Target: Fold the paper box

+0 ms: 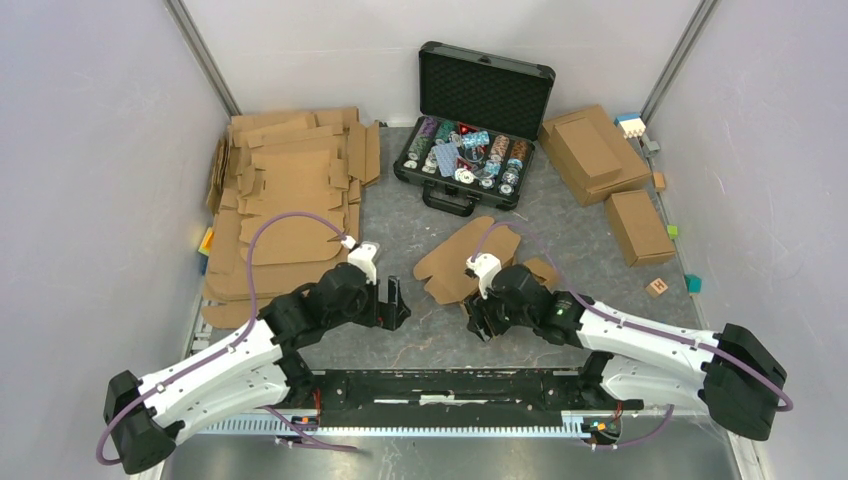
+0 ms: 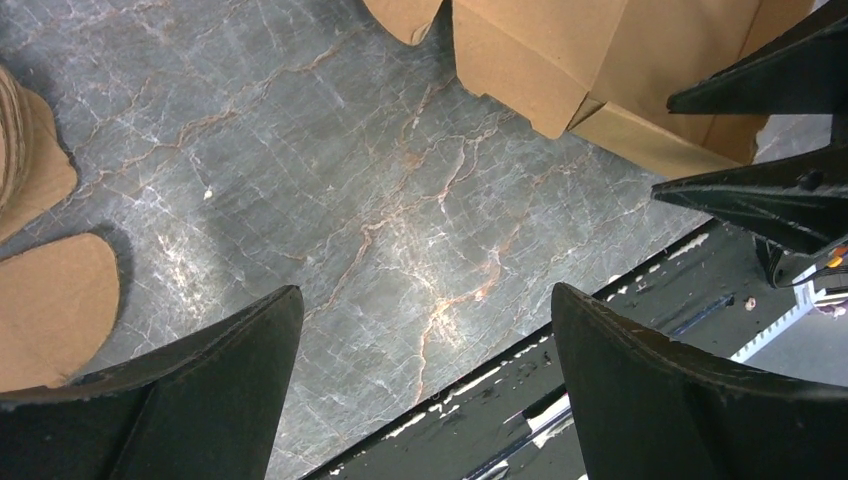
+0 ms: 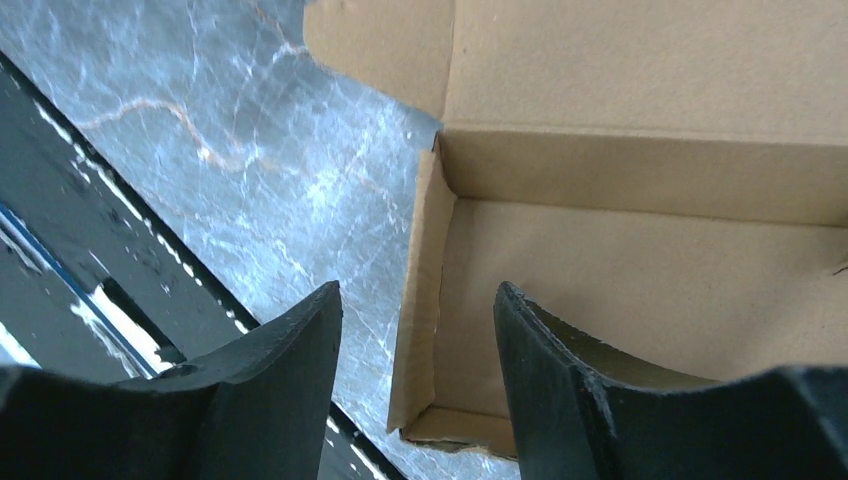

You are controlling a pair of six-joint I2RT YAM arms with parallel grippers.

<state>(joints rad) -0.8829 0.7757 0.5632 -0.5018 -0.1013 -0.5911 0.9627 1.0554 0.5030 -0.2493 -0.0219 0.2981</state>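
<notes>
Left claw [image 2: 425, 295]: wide open, empty, over bare table [image 2: 380, 180]. Right claw [image 3: 418, 290]: partly open, fingers astride side wall of paper box [image 3: 620, 280], contact unclear. Top view: paper box at centre, near end hidden behind claw. Black case [image 1: 485, 100] beyond.

Bright, even light; soft shadows; glare on table [image 3: 215, 140]; wrist views slightly soft.

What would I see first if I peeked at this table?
Probably the open black case at the back, full of colourful chips. Then the heap of flat cardboard blanks on the left, and the right gripper straddling a wall of the half-folded paper box in the middle.
</notes>
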